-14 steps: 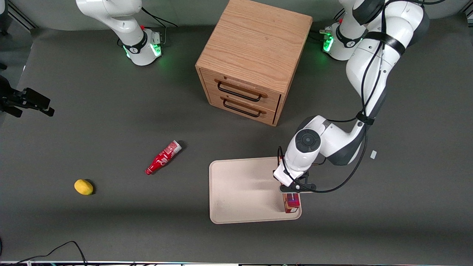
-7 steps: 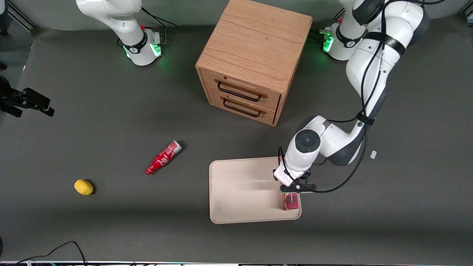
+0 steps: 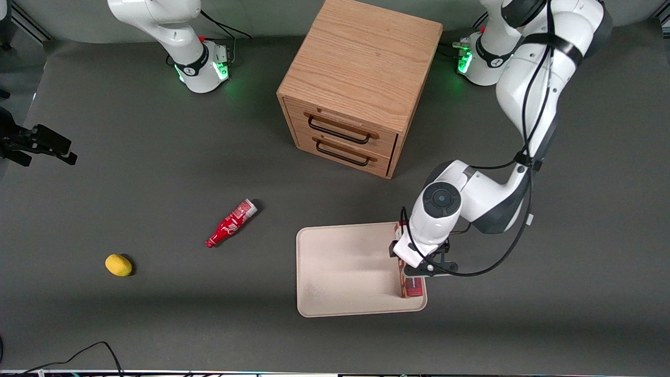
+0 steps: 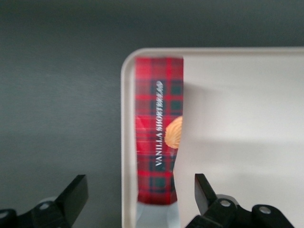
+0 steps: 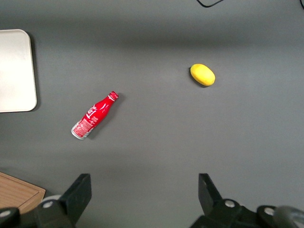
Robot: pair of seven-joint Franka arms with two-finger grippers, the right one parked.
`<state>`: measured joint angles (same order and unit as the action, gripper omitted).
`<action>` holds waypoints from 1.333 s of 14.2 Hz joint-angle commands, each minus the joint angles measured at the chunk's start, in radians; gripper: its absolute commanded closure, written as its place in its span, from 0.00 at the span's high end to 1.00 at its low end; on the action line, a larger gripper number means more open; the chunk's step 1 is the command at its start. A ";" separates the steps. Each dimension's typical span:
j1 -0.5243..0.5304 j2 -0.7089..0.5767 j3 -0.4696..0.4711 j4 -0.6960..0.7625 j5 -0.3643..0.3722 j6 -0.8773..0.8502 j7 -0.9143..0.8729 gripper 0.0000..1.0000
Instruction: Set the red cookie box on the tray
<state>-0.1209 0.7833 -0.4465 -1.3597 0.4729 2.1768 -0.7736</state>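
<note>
Red cookie box [image 3: 412, 285] lies on the tray [image 3: 340, 272], lower right of centre in the front frame, flat along the tray edge at the working arm's end. Its near end sits in the tray's corner closest to the front camera.

Wrist view: box [image 4: 158, 137] runs lengthwise just inside the tray rim [image 4: 124, 142], tartan face up, "VANILLA SHORTBREAD" print and a tan cookie picture visible. Rest of the tray floor is bare beige.

Gripper [image 3: 419, 264] hangs right above the box, over the middle of its length, and hides much of it in the front frame. In the wrist view the gripper [image 4: 141, 192] has its fingers spread wide: one fingertip [image 4: 76, 190] over the grey table outside the rim, the other [image 4: 202, 187] over the tray floor. Both are clear of the carton, no contact. So the claw is open and holding nothing.

Elsewhere in the front frame:
- Wooden drawer cabinet [image 3: 361, 84] at top centre, both drawers closed.
- Small red bottle [image 3: 231, 223] on its side, left of centre, well apart from the tray.
- Yellow lemon [image 3: 119, 265] at lower left, toward the parked arm's end of the table.
</note>
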 commanded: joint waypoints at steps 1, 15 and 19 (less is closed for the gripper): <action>0.033 -0.140 0.002 -0.001 -0.098 -0.118 0.023 1.00; 0.078 -0.929 0.472 -0.361 -0.504 -0.680 0.769 1.00; 0.078 -0.981 0.491 -0.401 -0.504 -0.693 0.771 1.00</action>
<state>-0.0208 -0.1600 0.0231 -1.7155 -0.0206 1.4632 -0.0166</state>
